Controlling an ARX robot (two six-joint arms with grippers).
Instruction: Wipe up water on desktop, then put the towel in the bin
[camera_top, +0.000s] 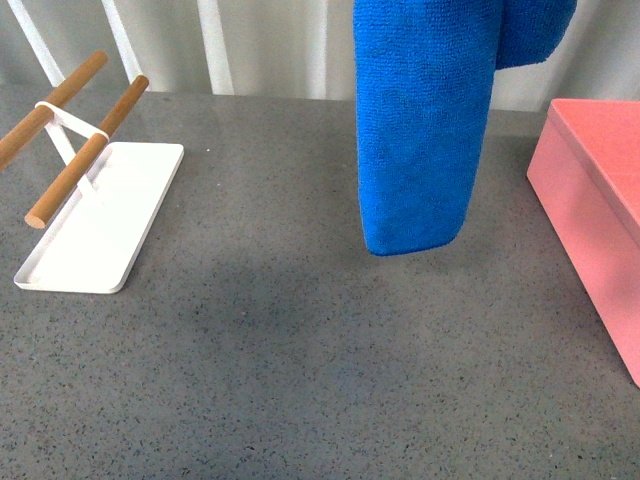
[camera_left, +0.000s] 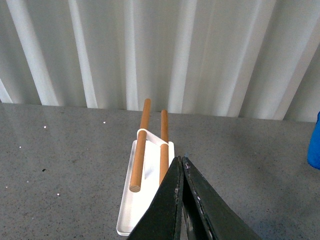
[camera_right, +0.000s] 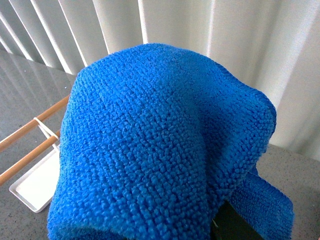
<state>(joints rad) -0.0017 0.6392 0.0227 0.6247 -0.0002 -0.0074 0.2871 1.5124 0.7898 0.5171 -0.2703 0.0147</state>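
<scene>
Royal-blue looped microfibre towel hangs above the speckled dark-grey worktop, beside the salmon-pink rectangular bin, hiding the right tool's grip while the left tool is pinched empty, and its long tail may catch the rim.

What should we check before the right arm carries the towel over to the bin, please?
1. Towel clear of the desktop: ok, its lower end hangs above the surface.
2. Right gripper's hold on the towel: cannot tell, cloth hides the jaws.
3. Towel above the bin: not ok, the bin stands off to its right.
4. Desktop wiped dry: cannot tell.
5. Left gripper out of the way: ok, shut and empty, near the white tray.
</scene>
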